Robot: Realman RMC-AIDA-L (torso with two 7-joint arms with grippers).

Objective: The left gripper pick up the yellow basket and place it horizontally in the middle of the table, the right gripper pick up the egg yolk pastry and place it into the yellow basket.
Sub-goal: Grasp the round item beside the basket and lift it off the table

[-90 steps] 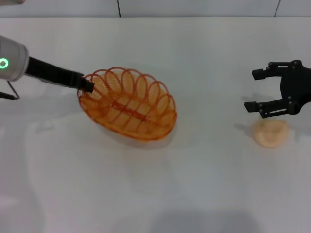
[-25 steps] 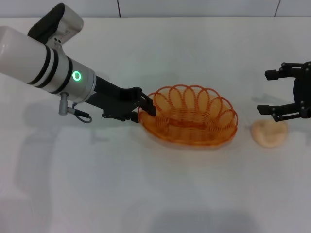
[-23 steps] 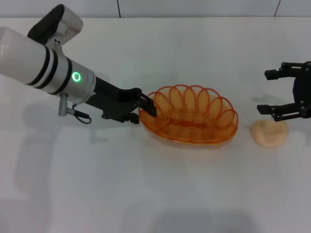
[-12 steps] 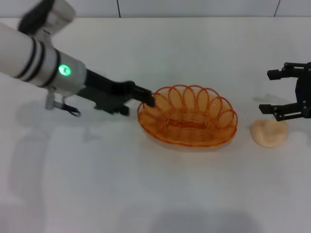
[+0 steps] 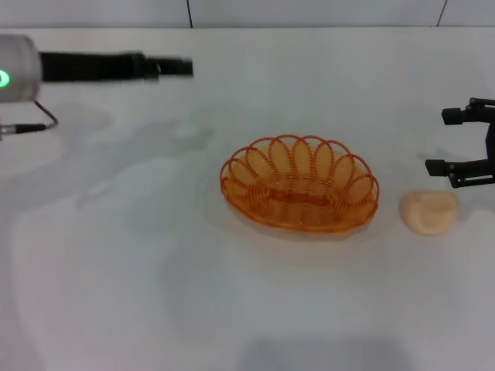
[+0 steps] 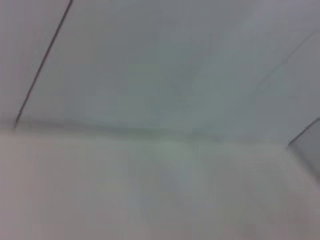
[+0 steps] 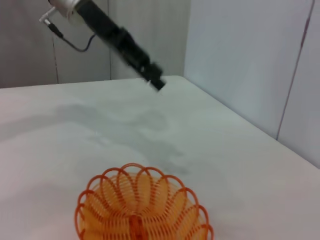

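Observation:
The yellow basket [image 5: 298,202] lies lengthwise across the middle of the table [image 5: 232,309], empty and free of any gripper. It also shows in the right wrist view [image 7: 142,200]. The egg yolk pastry [image 5: 429,211] rests on the table just right of the basket, apart from it. My right gripper [image 5: 450,141] is open and empty, hovering just behind the pastry at the right edge. My left gripper [image 5: 179,67] is raised at the far left, well clear of the basket. It also shows in the right wrist view [image 7: 156,81].
The table's far edge meets a pale panelled wall [image 5: 309,11]. The left wrist view shows only wall and table surface. The left arm's silver housing with green light [image 5: 11,77] sits at the left edge.
My left gripper has let go of the basket's left rim and pulled up and back to the far left. The basket has moved right to the middle. The right gripper has drifted slightly right.

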